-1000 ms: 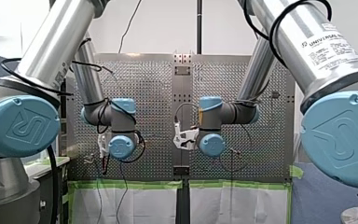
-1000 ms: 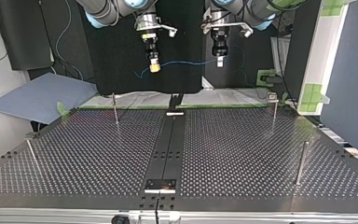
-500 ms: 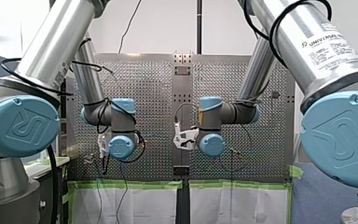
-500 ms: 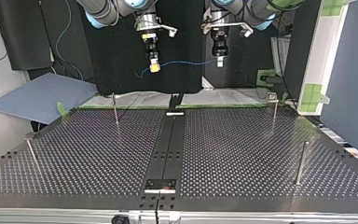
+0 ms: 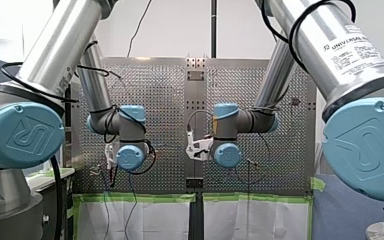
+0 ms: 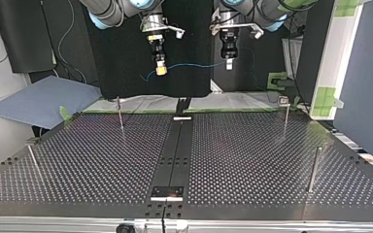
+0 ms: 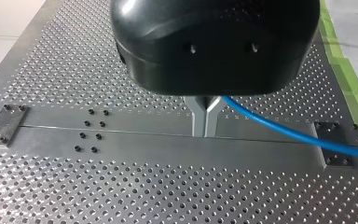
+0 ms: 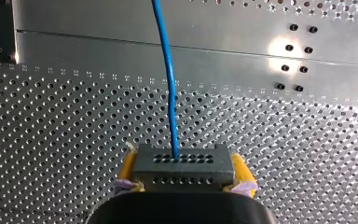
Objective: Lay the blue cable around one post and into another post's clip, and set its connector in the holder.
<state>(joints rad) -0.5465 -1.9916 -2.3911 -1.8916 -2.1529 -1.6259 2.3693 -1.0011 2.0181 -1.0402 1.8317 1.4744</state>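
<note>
- Up above the perforated table [image 6: 252, 160], well clear of it, the blue cable [image 6: 194, 65] hangs between both grippers.
- my right gripper [image 8: 182, 173] has its yellow pads [image 8: 240, 170] clamped on the dark connector [image 8: 182, 165], cable running straight out of it.
- my left gripper [image 7: 206, 130]: metal fingers [image 7: 198, 121] pinched together on the cable, black housing [image 7: 214, 46] covers most of them.
- posts [image 6: 314, 169] on the table are too thin to make out any clip.

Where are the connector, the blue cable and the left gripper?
connector [image 8: 182, 167]: right wrist view, its holed face.
blue cable [image 8: 170, 79]: right wrist view, middle of its visible run.
left gripper [image 7: 206, 132]: left wrist view, between its metal fingertips.
</note>
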